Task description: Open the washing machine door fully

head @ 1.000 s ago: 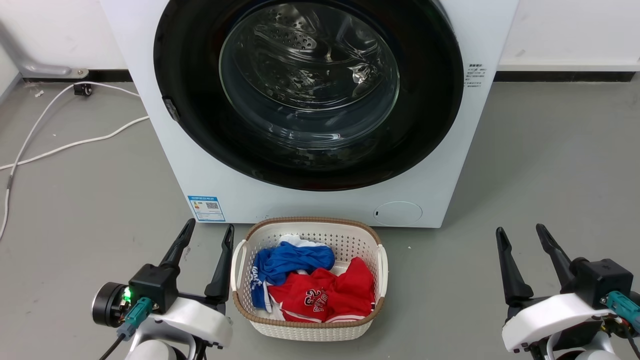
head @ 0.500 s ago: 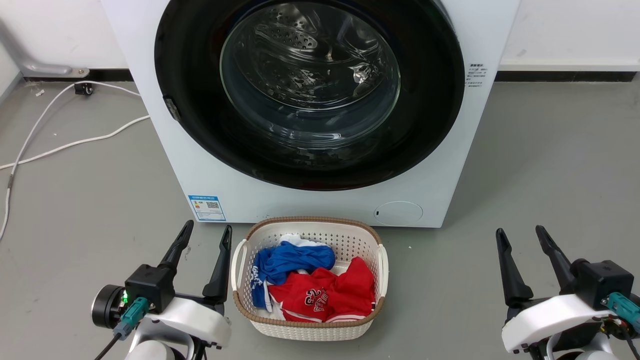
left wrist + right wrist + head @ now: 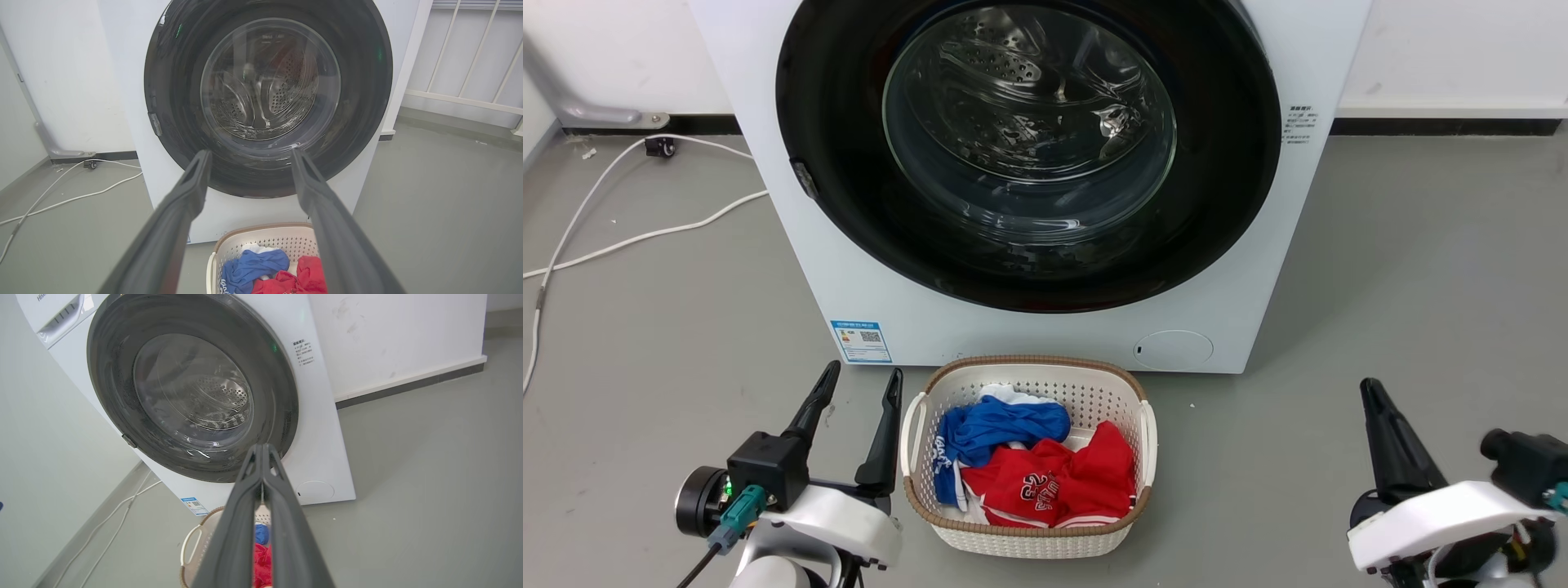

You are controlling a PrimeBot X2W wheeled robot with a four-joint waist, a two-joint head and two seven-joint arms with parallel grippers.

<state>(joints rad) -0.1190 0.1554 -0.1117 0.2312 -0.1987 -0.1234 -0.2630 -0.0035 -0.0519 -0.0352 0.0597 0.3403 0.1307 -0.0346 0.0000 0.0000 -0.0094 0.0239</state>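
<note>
The left gripper (image 3: 864, 371) hangs low over the floor (image 3: 645, 327), its two fingers well apart and holding nothing, just beside the left rim of the basket (image 3: 1029, 362). Its wrist view looks between the fingers at the lower part of the door (image 3: 171, 81). The right gripper (image 3: 261, 446) has its fingers pressed together tip to tip, on nothing. It sits low near the floor's right side, well apart from the basket, and aims at the door's lower right rim.

The door is shut, with its black rim flush on the front of the machine (image 3: 849, 278) and its glass sunk inward toward the drum. Neither gripper touches it. A small grey tab (image 3: 805, 178) sits on the left of the rim. I take it for the catch, though that is a guess. The basket, with blue and red clothes (image 3: 1045, 482) in it, stands on the floor just in front of the machine's bottom edge, below the door.

This looks like the very start: the reach is not yet made. The next move calls for lifting a gripper to the rim's left side, hooking a fingertip behind the edge by the tab, then pulling outward and swinging the door wide. The left arm is the nearer one. The glossy rim may slip, and the hinge side is hidden.
</note>
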